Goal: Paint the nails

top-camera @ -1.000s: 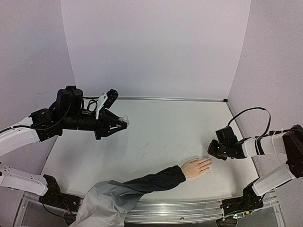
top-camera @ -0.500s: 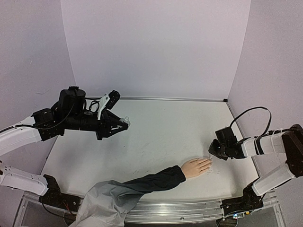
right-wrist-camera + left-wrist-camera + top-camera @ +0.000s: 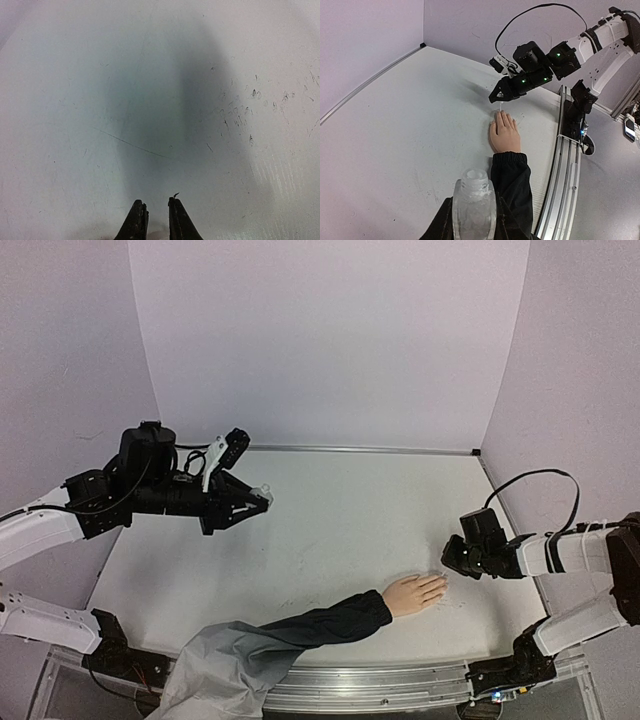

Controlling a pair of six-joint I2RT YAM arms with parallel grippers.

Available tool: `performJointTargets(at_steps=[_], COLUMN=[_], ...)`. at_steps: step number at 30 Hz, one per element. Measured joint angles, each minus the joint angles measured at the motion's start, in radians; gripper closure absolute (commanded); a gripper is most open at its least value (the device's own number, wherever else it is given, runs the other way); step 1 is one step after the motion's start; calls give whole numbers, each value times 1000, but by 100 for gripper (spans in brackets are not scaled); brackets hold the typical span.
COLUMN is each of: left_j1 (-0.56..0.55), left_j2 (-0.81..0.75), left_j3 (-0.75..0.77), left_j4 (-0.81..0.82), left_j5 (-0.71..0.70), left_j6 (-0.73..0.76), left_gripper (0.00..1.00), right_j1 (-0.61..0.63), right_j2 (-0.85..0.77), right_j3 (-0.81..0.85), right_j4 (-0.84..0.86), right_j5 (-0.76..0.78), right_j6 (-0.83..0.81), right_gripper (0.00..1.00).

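The mannequin hand (image 3: 415, 592) lies flat on the white bench (image 3: 350, 510), near the front edge and over to the right. It has not moved since a second ago. Its dark sleeve (image 3: 320, 625) runs back to a grey cloth (image 3: 225, 670) at the front of the bench. The nails (image 3: 502, 116) are at the tips of its fingers, which point at the right arm. They are the same colour as the skin and too small to make out. The right claw (image 3: 445, 562) hangs just beside those fingertips, in the same spot as before. The white part of the arm behind it now sits a bit lower and further right. This claw is slightly open. In the left wrist view a thin pale stick (image 3: 500, 106) pokes out of its tip, down to the fingertips. The left claw (image 3: 255, 498) is well apart from the hand, up over the far left of the bench. Half a second ago it had slid a little to the right, and now it is back where it was a second ago. It is clamped on a clear bottle (image 3: 474, 205) with an open top.
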Motion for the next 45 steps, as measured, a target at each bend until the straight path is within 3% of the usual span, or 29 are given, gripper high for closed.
performJointTargets(at_steps=[29,45], left_j1=[0,0], left_j2=[-13,-3], left_j3=[0,0], left_j4=[0,0], left_j5=[0,0], left_j6=[-1,0], left_gripper=[100,100], right_j1=[0,0], right_j2=[53,71], right_j3=[0,1], right_j4=[59,59], right_j5=[-42,8], right_j6=[-38,-21], right_gripper=[100,100])
